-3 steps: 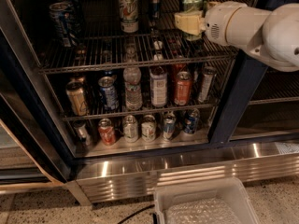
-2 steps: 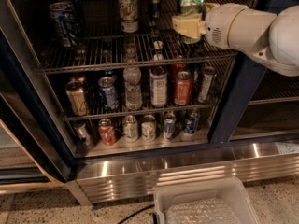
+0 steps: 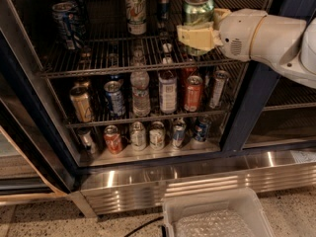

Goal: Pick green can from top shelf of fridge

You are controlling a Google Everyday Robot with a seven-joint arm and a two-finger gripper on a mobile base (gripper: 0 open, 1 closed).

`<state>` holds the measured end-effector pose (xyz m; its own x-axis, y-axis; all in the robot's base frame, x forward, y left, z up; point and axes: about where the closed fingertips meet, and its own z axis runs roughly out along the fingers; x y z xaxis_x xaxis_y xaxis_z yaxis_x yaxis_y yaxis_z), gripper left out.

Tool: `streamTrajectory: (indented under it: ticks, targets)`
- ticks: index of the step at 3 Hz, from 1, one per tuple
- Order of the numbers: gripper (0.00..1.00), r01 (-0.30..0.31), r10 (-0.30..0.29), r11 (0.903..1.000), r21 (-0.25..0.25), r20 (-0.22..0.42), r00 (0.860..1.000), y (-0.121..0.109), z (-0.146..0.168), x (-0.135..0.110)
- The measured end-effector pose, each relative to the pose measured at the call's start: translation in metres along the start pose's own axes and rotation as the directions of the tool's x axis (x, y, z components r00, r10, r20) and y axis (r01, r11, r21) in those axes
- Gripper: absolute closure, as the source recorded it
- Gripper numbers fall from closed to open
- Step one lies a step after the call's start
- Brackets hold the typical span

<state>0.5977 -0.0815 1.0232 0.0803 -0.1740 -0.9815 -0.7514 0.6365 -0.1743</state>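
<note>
The green can (image 3: 198, 8), shiny green with a silver lid, stands upright at the right front of the top shelf (image 3: 98, 58), a grey wire rack in the fridge (image 3: 247, 107). My gripper (image 3: 197, 36) reaches in from the right on a white arm. Its cream fingers (image 3: 190, 36) are closed around the lower half of the green can. The can's base is hidden behind the fingers, so I cannot tell whether it rests on the rack.
A whitish can with a green and red label (image 3: 135, 9) and blue-and-white striped cans (image 3: 66, 16) stand on the top shelf. Lower racks hold bottles and cans (image 3: 140, 90). The dark blue door frame (image 3: 17, 117) is at left. A white bin (image 3: 217, 216) sits on the floor.
The gripper and the green can have shifted slightly left and toward the camera together; the can stays held in the fingers.
</note>
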Motion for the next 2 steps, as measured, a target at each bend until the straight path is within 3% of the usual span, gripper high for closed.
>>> streamTrajectory:
  ticks: [2]
  targets:
    - [1.00,-0.020,0.018,0.9921,-0.124,-0.012,1.000,0.053,-0.021,0.009]
